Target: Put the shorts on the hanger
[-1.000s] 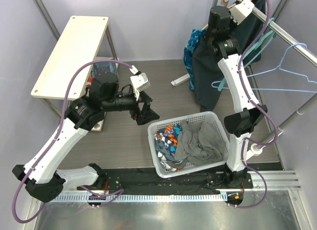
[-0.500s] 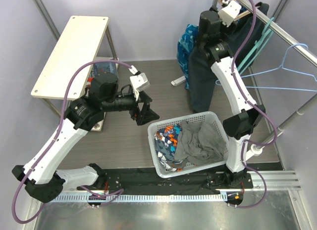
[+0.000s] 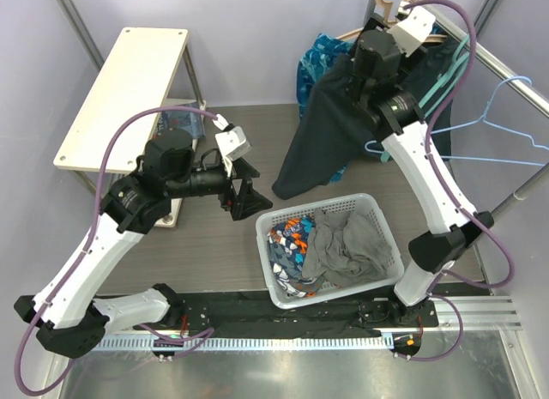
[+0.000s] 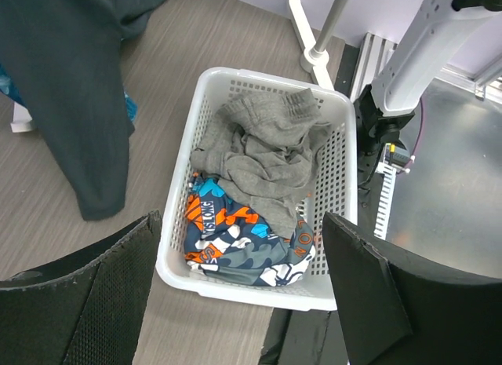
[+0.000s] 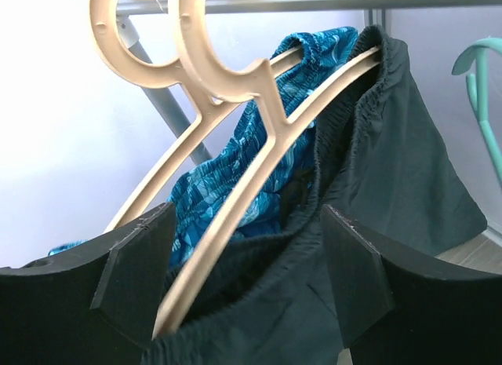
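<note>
The dark shorts [image 5: 392, 169] hang by their waistband over the front beige hanger [image 5: 267, 145], whose hook is on the rail. My right gripper [image 5: 247, 271] is open, its fingers standing on either side of the hanger arm and waistband without clasping them. From above, the shorts [image 3: 330, 124] swing out to the left under the hanger [image 3: 403, 3]. My left gripper [image 3: 244, 193] is open and empty, left of the basket. In the left wrist view it [image 4: 243, 294] hovers over the basket's near rim, with the shorts [image 4: 70, 82] hanging at upper left.
A second beige hanger [image 5: 149, 192] behind carries a blue leaf-patterned garment [image 3: 319, 56]. A teal hanger [image 3: 446, 69] and a pale-blue wire hanger [image 3: 506, 116] hang on the rail [image 3: 506, 60]. The white basket [image 3: 326, 204] holds a grey cloth [image 3: 347, 240] and a patterned garment [image 3: 287, 244]. A white bench [image 3: 129, 81] stands at the left.
My right gripper has opened, and the right arm has shifted along the rail. The shorts have swung out to the left. The left arm has drifted slightly left.
</note>
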